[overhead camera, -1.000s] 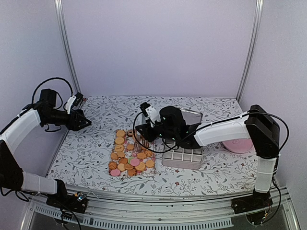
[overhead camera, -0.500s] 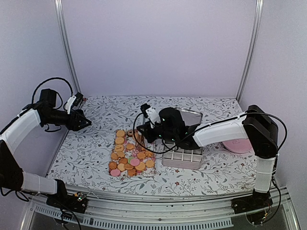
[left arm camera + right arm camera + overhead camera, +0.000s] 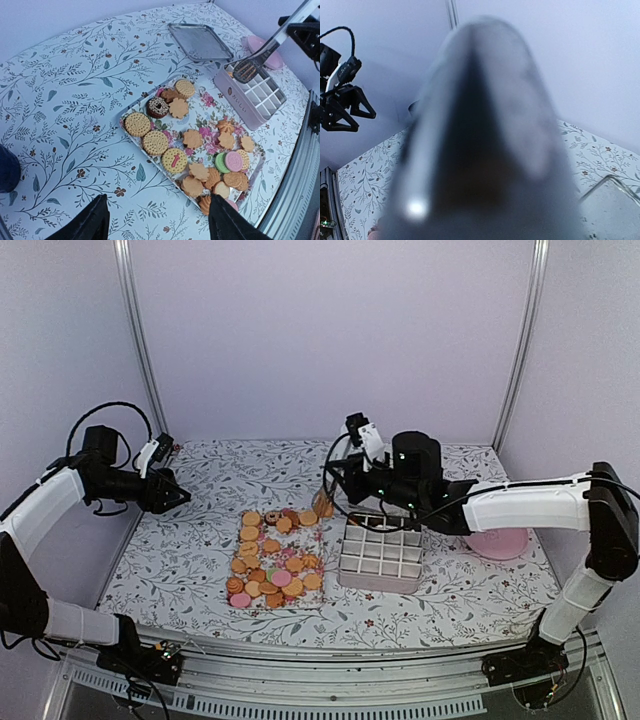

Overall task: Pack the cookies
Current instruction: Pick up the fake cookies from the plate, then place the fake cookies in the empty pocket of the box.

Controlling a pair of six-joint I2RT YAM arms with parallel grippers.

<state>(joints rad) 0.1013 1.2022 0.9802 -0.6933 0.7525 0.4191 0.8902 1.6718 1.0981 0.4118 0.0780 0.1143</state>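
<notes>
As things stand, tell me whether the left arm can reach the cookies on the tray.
Probably yes. The left gripper hangs open left of the cookies with nothing between; the right gripper holds its tongs away by the box.

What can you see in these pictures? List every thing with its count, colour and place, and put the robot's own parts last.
cookies: some two dozen, mostly orange-tan, a few pink, green or dark brown, on the tray
tray: one, floral, middle of the table
divided box: one, pink with a white grid, right of the tray
lid: one, silver, lying flat behind the box
plate: one, pink, far right
tongs: one pair, metal, held up between tray and box
table: one, white leaf-print cover
left claw: one, black, open and empty, left of the tray
right claw: one, black, shut on the tongs
</notes>
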